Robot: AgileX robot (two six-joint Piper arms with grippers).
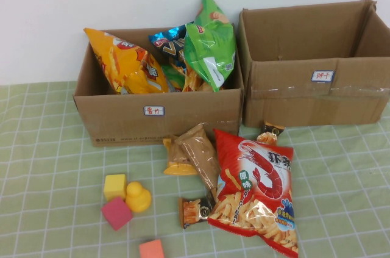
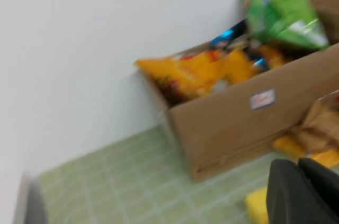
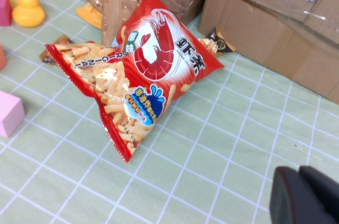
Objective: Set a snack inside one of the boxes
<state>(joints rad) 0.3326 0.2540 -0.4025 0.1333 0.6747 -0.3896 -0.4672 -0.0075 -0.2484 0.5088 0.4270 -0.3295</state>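
Note:
A large red shrimp-chip bag (image 1: 259,191) lies on the green checked cloth in front of the two cardboard boxes; it also shows in the right wrist view (image 3: 143,70). A brown snack packet (image 1: 198,151) and small packets (image 1: 194,210) lie beside it. The left box (image 1: 158,118) holds a yellow bag (image 1: 125,63), a blue bag (image 1: 170,41) and a green bag (image 1: 212,41). The right box (image 1: 317,96) looks empty. Neither gripper shows in the high view. My left gripper (image 2: 297,164) is shut and empty, in front of the left box. My right gripper (image 3: 298,172) is shut and empty, above the cloth right of the red bag.
A yellow block (image 1: 114,185), a yellow duck (image 1: 138,197), a pink block (image 1: 116,213) and an orange block (image 1: 152,249) sit on the cloth at the front left. A white wall stands right behind the boxes.

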